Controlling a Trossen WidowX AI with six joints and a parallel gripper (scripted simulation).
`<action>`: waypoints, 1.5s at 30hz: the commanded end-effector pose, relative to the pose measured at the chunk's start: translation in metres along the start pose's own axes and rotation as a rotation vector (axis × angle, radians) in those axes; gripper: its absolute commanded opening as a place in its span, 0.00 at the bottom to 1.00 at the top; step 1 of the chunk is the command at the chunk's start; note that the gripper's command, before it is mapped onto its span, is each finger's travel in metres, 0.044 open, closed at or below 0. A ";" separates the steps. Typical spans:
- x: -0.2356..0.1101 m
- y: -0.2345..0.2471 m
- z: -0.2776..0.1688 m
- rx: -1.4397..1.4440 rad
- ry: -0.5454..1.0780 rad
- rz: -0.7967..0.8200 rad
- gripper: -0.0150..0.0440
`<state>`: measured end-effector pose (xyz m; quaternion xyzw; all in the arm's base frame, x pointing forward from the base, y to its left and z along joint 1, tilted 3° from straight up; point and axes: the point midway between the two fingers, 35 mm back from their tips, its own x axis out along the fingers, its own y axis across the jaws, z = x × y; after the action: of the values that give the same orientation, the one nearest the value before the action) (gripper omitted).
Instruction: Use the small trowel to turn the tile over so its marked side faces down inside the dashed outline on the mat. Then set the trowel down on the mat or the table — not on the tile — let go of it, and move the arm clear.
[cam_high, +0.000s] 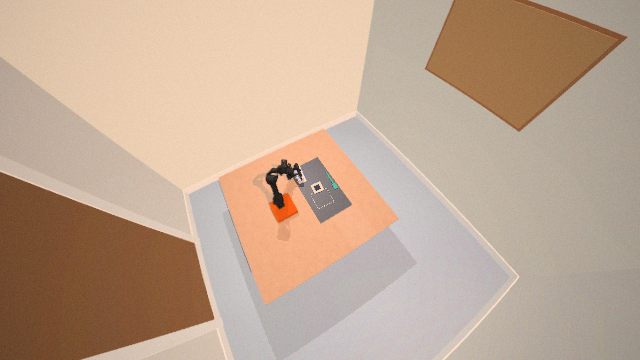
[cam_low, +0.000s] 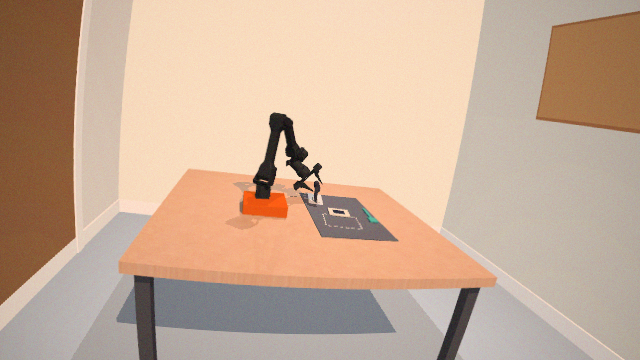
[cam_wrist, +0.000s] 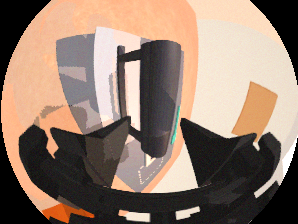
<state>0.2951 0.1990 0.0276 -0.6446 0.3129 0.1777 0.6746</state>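
The trowel is seen standing on the mat's far corner, handle up. The tile lies mark-up at the outline's far edge. The gripper is held just above the trowel, jaws apart and empty.

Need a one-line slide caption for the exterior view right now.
Black arm's open claw hovers above the upright dark-handled trowel at the grey mat's far edge; the marked white tile lies untouched.
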 end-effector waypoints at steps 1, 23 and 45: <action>0.006 0.001 0.000 -0.003 -0.002 0.004 0.76; 0.028 0.000 -0.001 -0.003 -0.001 0.004 0.48; 0.027 -0.002 -0.001 -0.003 -0.001 0.004 0.25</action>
<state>0.3155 0.1925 0.0093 -0.6449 0.3144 0.1788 0.6733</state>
